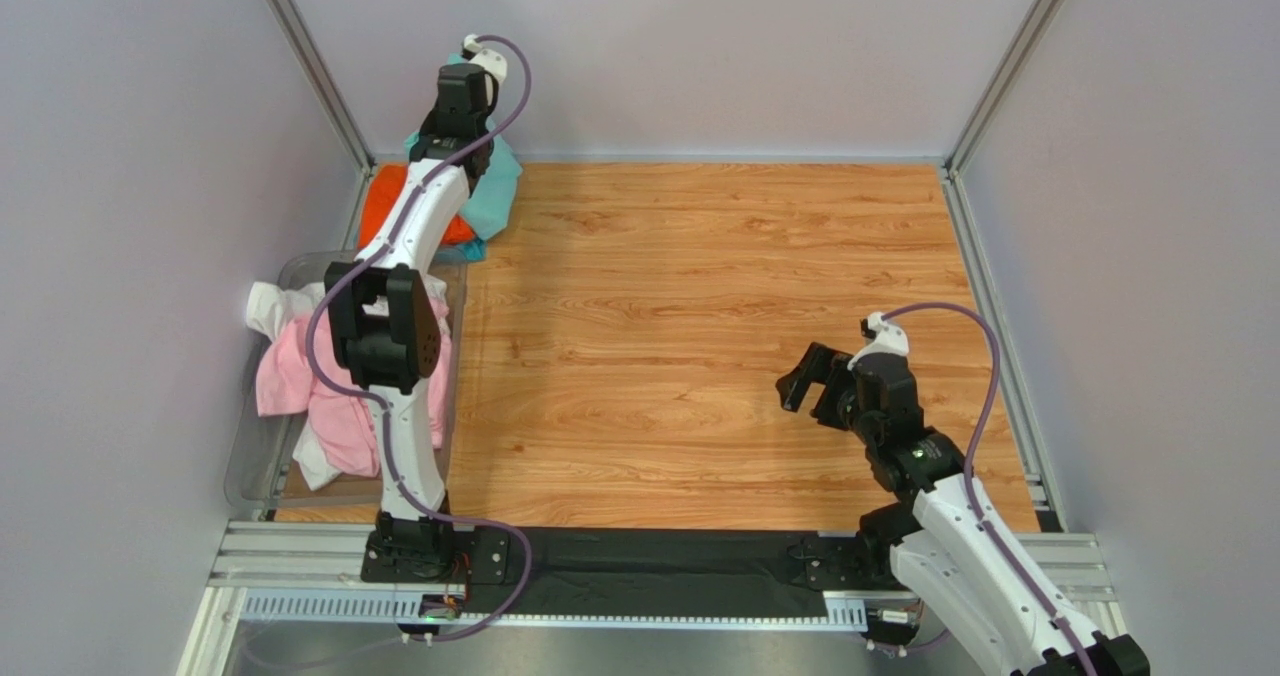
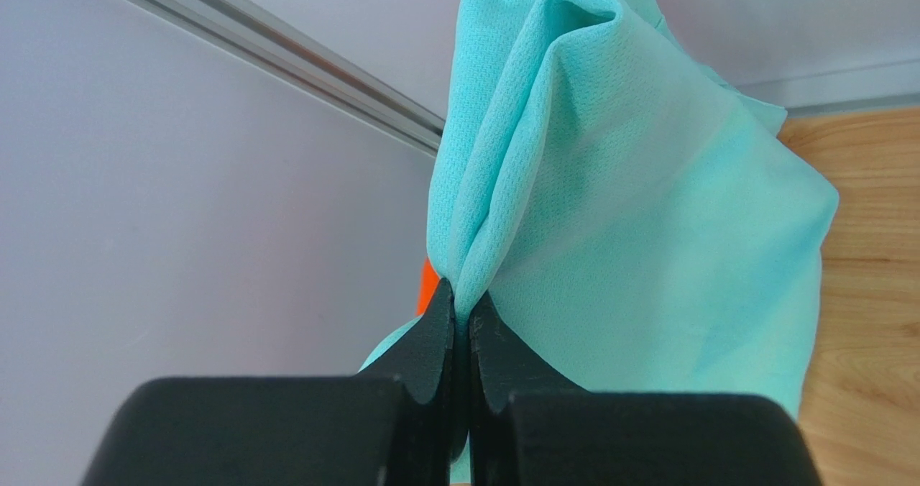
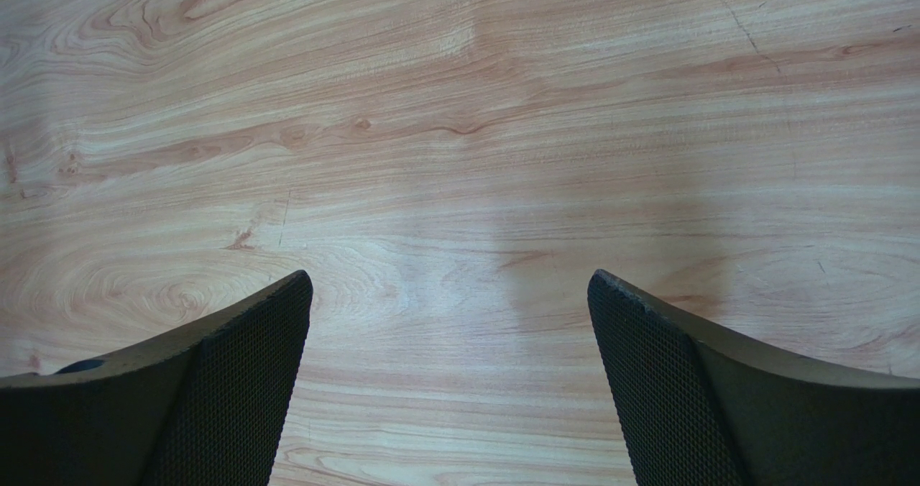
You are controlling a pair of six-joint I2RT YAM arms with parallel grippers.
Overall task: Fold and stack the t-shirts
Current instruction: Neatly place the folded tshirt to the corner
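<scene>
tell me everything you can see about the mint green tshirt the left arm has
The mint-green t-shirt is soft, finely knit cloth, bunched into long folds. The left gripper is shut on a pinched ridge of it, over the far left corner of the table. The rest drapes loose beside an orange shirt; whether it rests on the wood is hidden.

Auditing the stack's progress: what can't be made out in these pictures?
- Top view: the left arm covers the left gripper and most of the mint-green t-shirt.
- Orange t-shirt: mostly hidden by both; folded or not, unclear.
- Pink t-shirt and white t-shirt in the bin: arm overlaps them; count unclear.
</scene>
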